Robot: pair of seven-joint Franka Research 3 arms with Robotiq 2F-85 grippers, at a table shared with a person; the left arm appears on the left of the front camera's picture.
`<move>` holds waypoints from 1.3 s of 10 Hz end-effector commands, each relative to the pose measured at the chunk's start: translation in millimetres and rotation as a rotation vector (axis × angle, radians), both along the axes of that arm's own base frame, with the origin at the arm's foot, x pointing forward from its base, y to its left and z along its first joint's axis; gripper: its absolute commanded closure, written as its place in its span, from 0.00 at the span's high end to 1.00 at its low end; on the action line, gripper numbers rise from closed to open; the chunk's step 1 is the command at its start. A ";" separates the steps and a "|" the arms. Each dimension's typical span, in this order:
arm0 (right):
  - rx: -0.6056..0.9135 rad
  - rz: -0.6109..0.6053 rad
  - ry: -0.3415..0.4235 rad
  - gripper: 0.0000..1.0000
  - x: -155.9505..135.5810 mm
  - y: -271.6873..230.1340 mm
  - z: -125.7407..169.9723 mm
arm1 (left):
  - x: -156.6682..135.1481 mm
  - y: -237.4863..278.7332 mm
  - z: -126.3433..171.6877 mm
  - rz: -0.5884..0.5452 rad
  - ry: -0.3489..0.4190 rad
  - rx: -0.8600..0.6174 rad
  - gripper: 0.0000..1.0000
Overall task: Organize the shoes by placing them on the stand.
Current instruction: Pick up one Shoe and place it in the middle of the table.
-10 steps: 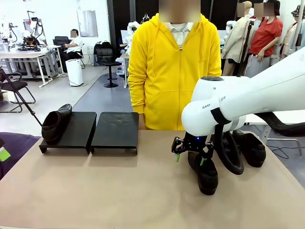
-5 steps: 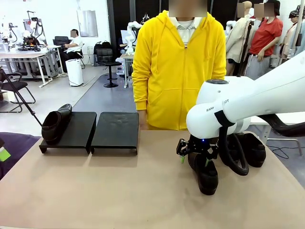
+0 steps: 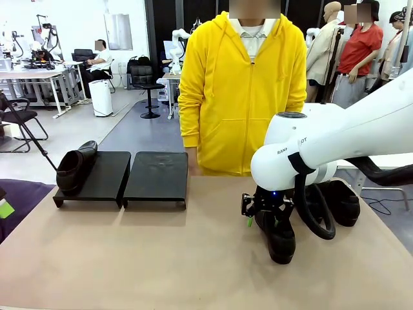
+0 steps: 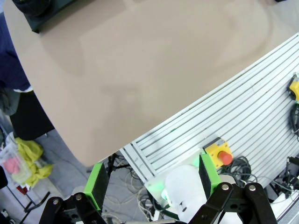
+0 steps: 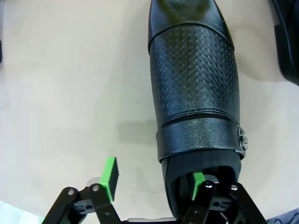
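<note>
One shoe (image 3: 74,169) is already seated on the stand (image 3: 157,179), at the outer side of its left platform, and the right platform is left bare. The rest of the job is judged to be ahead. A second shoe (image 3: 282,240) is lying on the table (image 3: 129,258) on the right side, and further dark shoes (image 3: 342,201) are parked just behind it. They are half hidden by the arm, so their number cannot be told.

The second shoe is being addressed now. The right gripper (image 3: 264,218) is set low over its heel end. In the right wrist view the shoe (image 5: 196,88) is seen pointing away, toe at the top, and the right gripper (image 5: 154,177) is straddling its side wall. One of the green pads (image 5: 198,179) is sunk inside the opening, while the other is held outside, apart from the leather with bare table under it. The jaws are thus spread, the wall is between them, and nothing is pinched yet. A squeeze on that wall is judged to be the next call.

The left gripper (image 4: 153,179) is hung near the table's edge, jaws wide, with nothing between them.
</note>
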State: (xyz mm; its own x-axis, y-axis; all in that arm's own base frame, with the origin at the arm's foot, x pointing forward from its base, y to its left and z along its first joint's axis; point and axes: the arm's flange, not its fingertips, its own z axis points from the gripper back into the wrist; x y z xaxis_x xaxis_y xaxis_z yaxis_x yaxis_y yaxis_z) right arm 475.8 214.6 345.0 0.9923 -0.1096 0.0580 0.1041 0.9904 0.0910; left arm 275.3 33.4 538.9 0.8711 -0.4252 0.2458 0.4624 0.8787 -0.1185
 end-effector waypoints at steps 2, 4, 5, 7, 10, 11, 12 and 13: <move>0.001 0.021 -0.013 0.00 3.0 0.1 3.8 | -1.0 -0.1 1.1 0.008 0.004 -0.011 1.00; 0.005 0.020 -0.012 0.00 2.7 -2.0 4.6 | -1.0 -0.1 1.1 0.008 0.004 -0.011 1.00; 0.006 0.011 -0.011 0.00 3.2 -3.8 5.1 | -1.0 -0.1 1.1 0.008 0.004 -0.011 1.00; -0.004 -0.018 -0.023 0.00 2.0 -12.3 14.0 | -1.0 -0.1 1.1 0.008 0.004 -0.011 1.00; 0.005 -0.012 -0.077 0.00 -19.0 -35.3 73.3 | -1.0 -0.1 1.1 0.008 0.004 -0.011 1.00; 0.032 -0.003 -0.081 0.00 -35.6 -46.2 107.9 | -1.0 -0.1 1.1 0.008 0.004 -0.011 1.00; 0.074 0.029 -0.074 0.00 -59.5 -55.4 140.6 | -1.0 -0.1 1.1 0.008 0.004 -0.011 1.00; 0.090 0.040 -0.070 0.00 -83.1 -64.0 162.2 | -1.0 -0.1 1.1 0.008 0.004 -0.011 1.00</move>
State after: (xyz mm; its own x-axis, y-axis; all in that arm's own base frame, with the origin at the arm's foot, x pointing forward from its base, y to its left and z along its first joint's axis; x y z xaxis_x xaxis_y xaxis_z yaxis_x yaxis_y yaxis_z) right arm 419.1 168.4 488.6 0.9859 -0.1085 0.1276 0.0885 0.9842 0.1533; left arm 275.3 33.4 538.9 0.8712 -0.4251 0.2457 0.4622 0.8788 -0.1186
